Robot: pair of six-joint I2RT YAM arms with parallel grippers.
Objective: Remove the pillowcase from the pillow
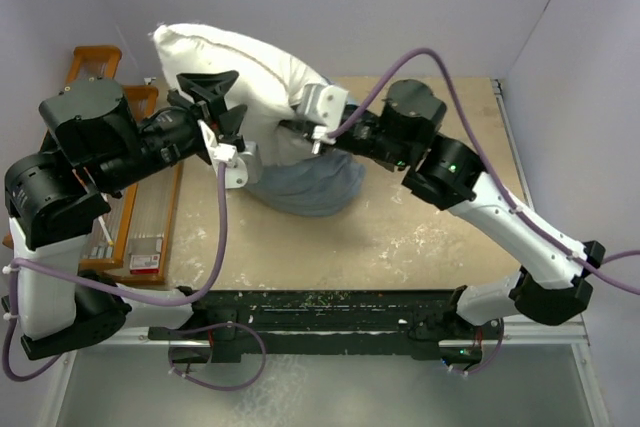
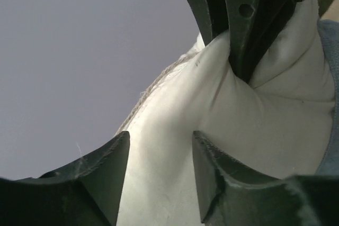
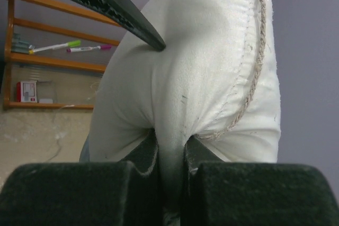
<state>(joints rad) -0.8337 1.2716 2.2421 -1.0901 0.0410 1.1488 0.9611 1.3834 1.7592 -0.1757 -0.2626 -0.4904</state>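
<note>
The white pillow [image 1: 240,67] is held up off the table, tilted toward the back left. My right gripper [image 1: 292,130] is shut on a fold of the pillow [image 3: 180,78] near its corded seam. My left gripper [image 1: 222,102] is open, its fingers [image 2: 100,173] straddling the pillow's side [image 2: 169,146] without pinching it. The grey-blue pillowcase [image 1: 300,182] is bunched below the pillow's lower end, resting on the table. A strip of it shows at the right edge of the left wrist view [image 2: 331,78]. I cannot tell whether the pillow's end is still inside it.
A wooden rack [image 1: 95,57] stands at the table's left side, with two markers [image 3: 55,46] on its shelf. A small red and white box [image 1: 148,259] lies by the rack. The beige table [image 1: 420,247] stretches to the right and front.
</note>
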